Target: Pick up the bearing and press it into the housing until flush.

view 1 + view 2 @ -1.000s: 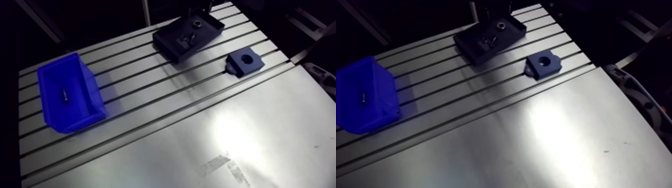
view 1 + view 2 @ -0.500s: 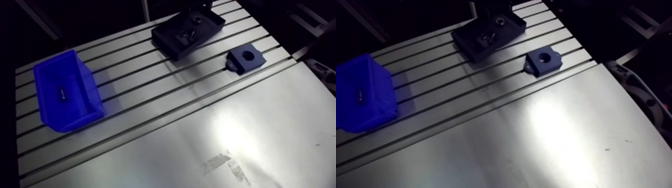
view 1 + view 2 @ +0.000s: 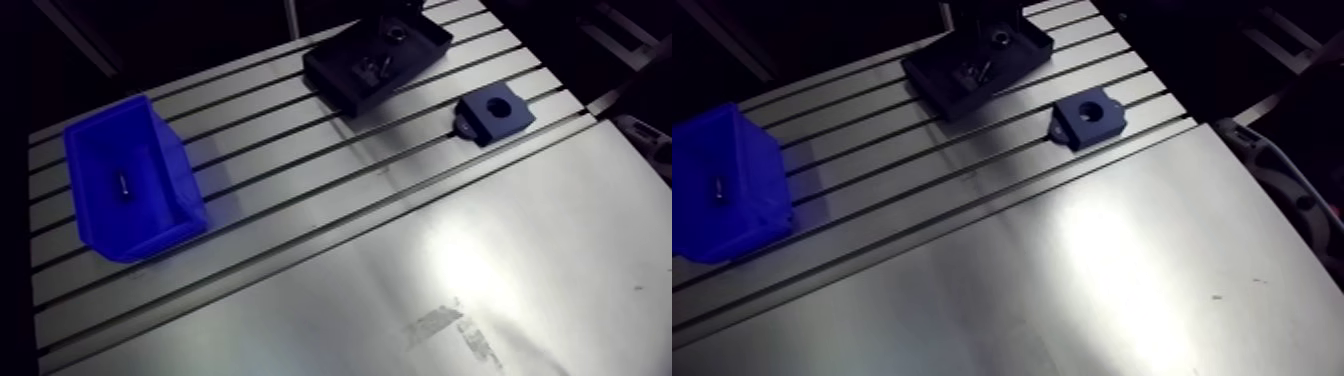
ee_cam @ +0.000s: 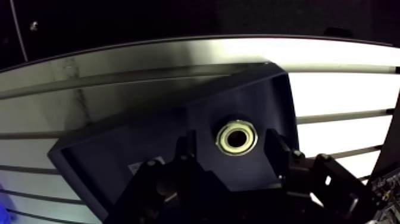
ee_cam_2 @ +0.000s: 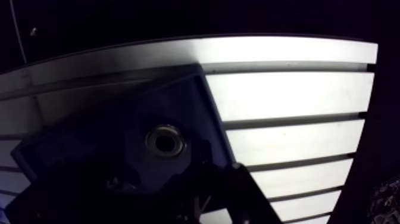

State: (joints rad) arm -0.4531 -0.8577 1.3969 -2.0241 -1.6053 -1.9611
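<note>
1. Wrist view, end effector: I read the gripper [image 4: 231, 143] as open. Its two fingers [image 4: 186, 156] stand well apart, and neither pad appears to be in contact with anything. It has hold of nothing.
2. Wrist view, task part: the bearing [image 4: 237, 137] lies flat on the floor of the black tray [image 4: 119, 140], bore facing up. It sits between the fingers, and dark tray floor shows on either side of it.
3. Wrist view, surroundings: the tray rests on the slotted table [image 4: 333, 89], whose bright surface shows beyond the tray's far edge.
4. Arm view, tray: the tray sits at the upper centre of the frame, partly cut by the top edge. A few small parts lie in it, but I cannot tell them apart from here.
5. Arm view, housing [image 3: 493, 113]: a dark blue block with a round bore, on the table at the upper right. It is below and right of the tray and apart from it. Its bore is unfilled.
6. Arm view, other items: a blue bin [image 3: 150, 225] stands at the left of the frame, well apart from the tray. One small dark part [image 3: 122, 186] lies inside it.
</note>
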